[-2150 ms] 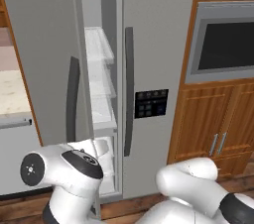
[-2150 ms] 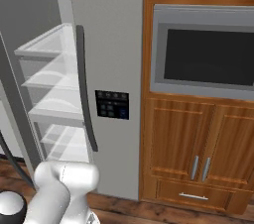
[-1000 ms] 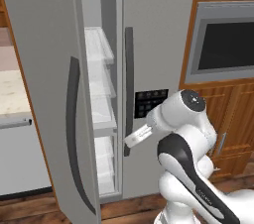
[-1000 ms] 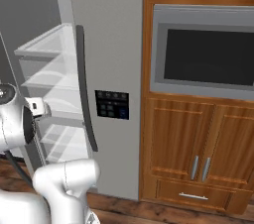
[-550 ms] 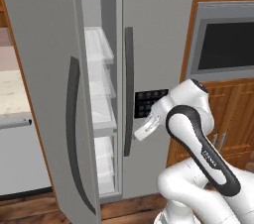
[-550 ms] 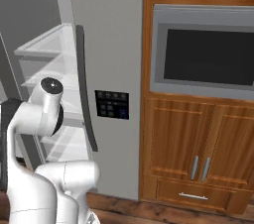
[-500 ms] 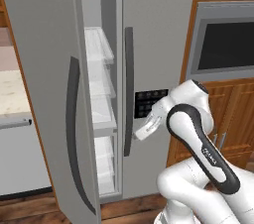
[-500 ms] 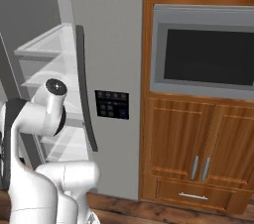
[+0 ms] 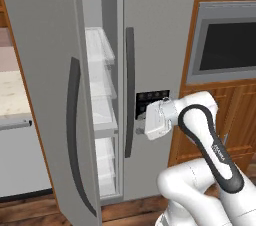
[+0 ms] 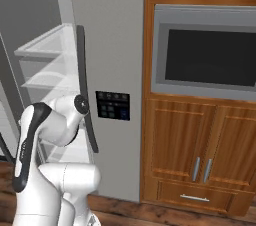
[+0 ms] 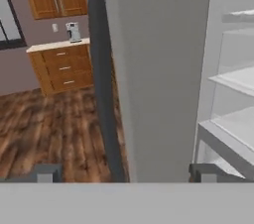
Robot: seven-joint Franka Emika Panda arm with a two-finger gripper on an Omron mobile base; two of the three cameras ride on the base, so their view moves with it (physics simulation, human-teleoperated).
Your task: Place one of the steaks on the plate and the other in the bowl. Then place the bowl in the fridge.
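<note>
Standing ajar, the grey fridge (image 9: 155, 30) shows bare white shelves (image 9: 97, 50).

Fridge (image 9: 155, 30) centre-left of left base view, left door swung open; pale shelves (image 9: 100, 77) stacked inside. Wood floor (image 9: 30, 210) along bottom. Pale tabletop (image 9: 10, 95) at left edge.

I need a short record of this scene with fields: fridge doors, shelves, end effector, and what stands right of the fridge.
fridge: tall, grey, two doors
left door: swung open
right door: closed, small black control panel on it
shelves: pale; bowl and steaks not seen on them
end effector: open, holding nothing, beside the open door's dark handle
right of fridge: built-in oven above wooden cabinet doors
</note>
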